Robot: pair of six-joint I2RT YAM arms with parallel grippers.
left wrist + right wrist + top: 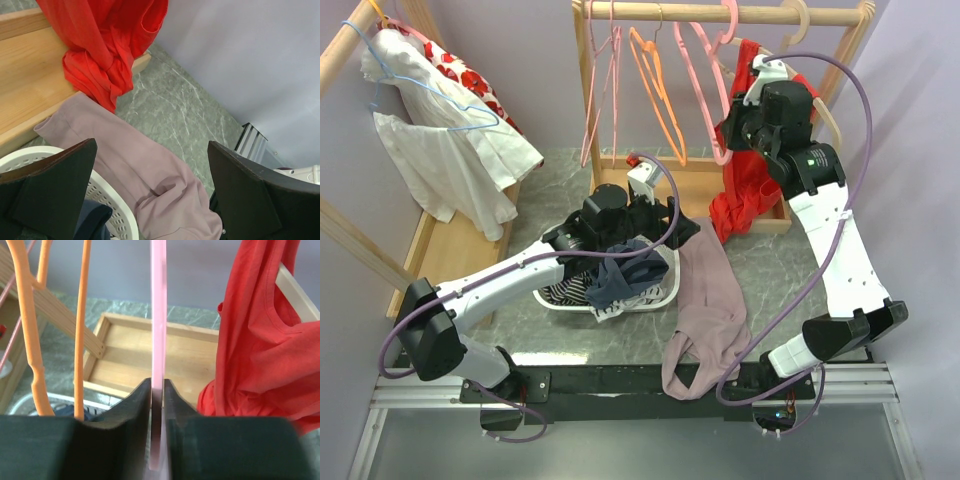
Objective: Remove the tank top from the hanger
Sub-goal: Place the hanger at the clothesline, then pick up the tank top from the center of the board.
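1. The left gripper (151, 145) hovers mid-table (565, 185) at the right side of the white basket (30, 152). Its 2 fingers are spread wide with nothing between them, and a mauve garment (150, 175) lies beneath.
2. From that claw the red tank top (107, 45) lies ahead, toward the table's far right corner, well apart.
3. The right gripper (157, 382) is up near the right end of the rack rail (690, 12), pinched onto the thin bar of a pink hanger (158, 315).
4. The tank top hangs just right of that pinch, not touching the fingers. Its long axis runs straight down, with the straps toward the rail and the hem bunched on the rack's wooden base (190, 355).
5. A pale bar (295, 290) crosses behind the armhole. I cannot tell whether that bar or the pink hanger carries the cloth.
6. The right arm is by far the nearer. The left would likely have to reach across to draw the cloth down and off.
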